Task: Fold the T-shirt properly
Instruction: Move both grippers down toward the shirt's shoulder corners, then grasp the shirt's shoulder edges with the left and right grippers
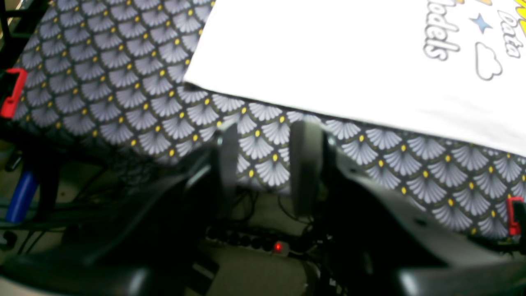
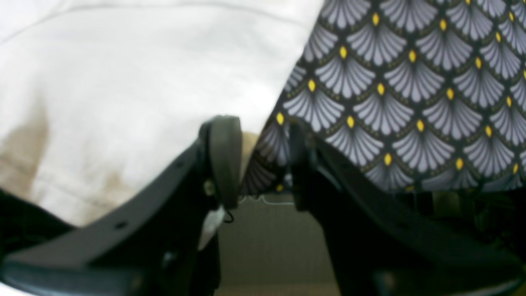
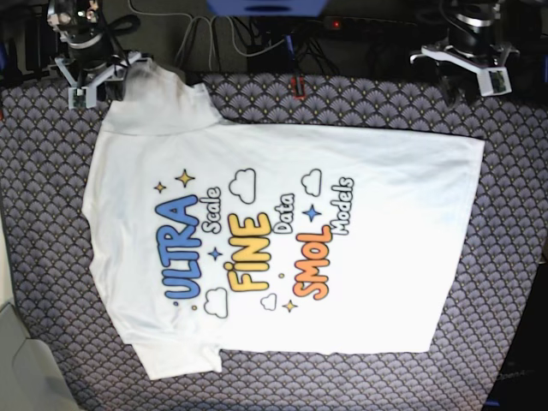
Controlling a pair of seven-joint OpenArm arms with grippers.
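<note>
The T-shirt (image 3: 282,248) lies flat and print side up on the patterned tablecloth, sleeves toward the left and hem toward the right in the base view. My left gripper (image 1: 266,164) hovers open at the table's back edge, a short way off the shirt's hem corner (image 1: 187,82), with nothing between its fingers. It sits at the top right of the base view (image 3: 469,73). My right gripper (image 2: 263,160) is open at the edge of the upper sleeve (image 2: 123,82); one finger overlaps the white cloth and the gap shows tablecloth. In the base view it is at the top left (image 3: 98,81).
A grey fan-patterned tablecloth (image 3: 514,325) covers the table. Red clamps (image 1: 12,98) (image 1: 513,213) hold it at the back edge. Below that edge lie a power strip (image 1: 254,244) and cables (image 3: 257,43). A pale surface shows at the lower left (image 3: 17,360).
</note>
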